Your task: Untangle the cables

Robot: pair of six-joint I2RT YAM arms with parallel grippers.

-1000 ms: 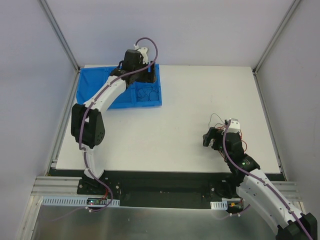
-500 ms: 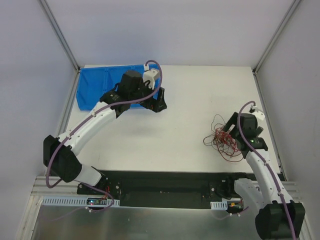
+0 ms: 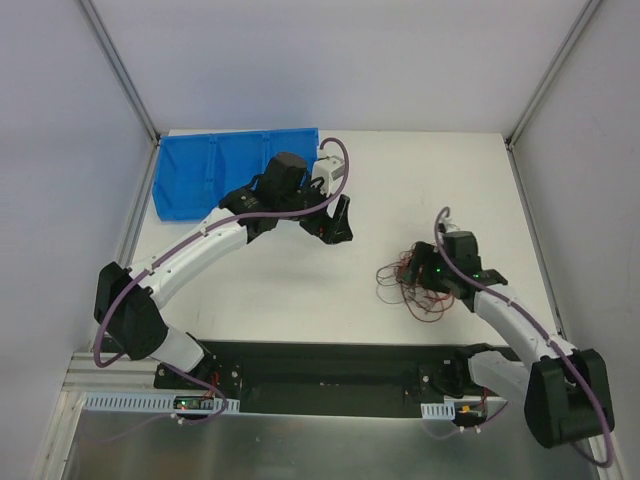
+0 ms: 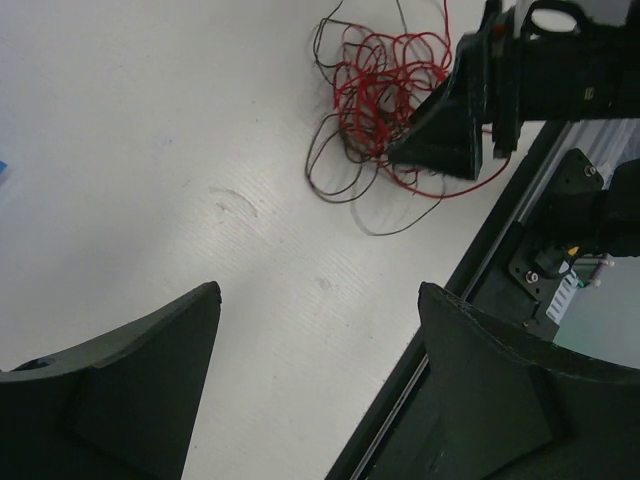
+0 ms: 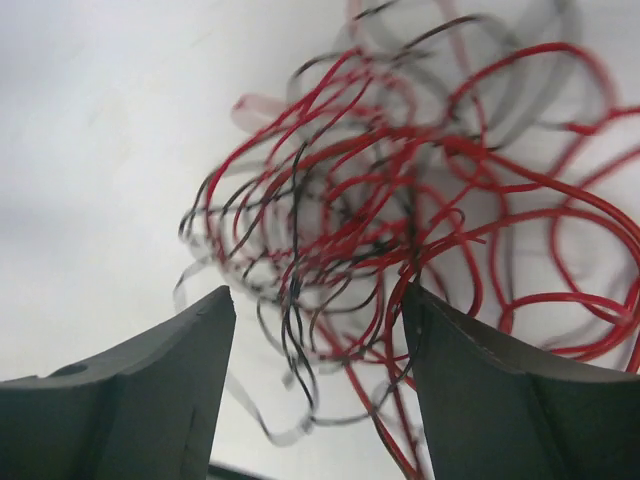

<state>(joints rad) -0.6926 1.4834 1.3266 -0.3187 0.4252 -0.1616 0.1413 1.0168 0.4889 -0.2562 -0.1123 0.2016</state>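
Note:
The cables are thin red and black wires in a loose tangle on the white table at the right. They fill the right wrist view and show at the top of the left wrist view. My right gripper is open and sits low at the tangle, with loops lying between and around its fingertips. My left gripper is open and empty above the table's middle, left of the tangle and apart from it.
A blue bin stands at the back left of the table. The table's black front rail runs close to the tangle. Grey walls and metal posts close in the sides.
My left arm has swung from the blue bin toward the table's middle. My right gripper has come down and leftward onto the tangle, which has shifted left.

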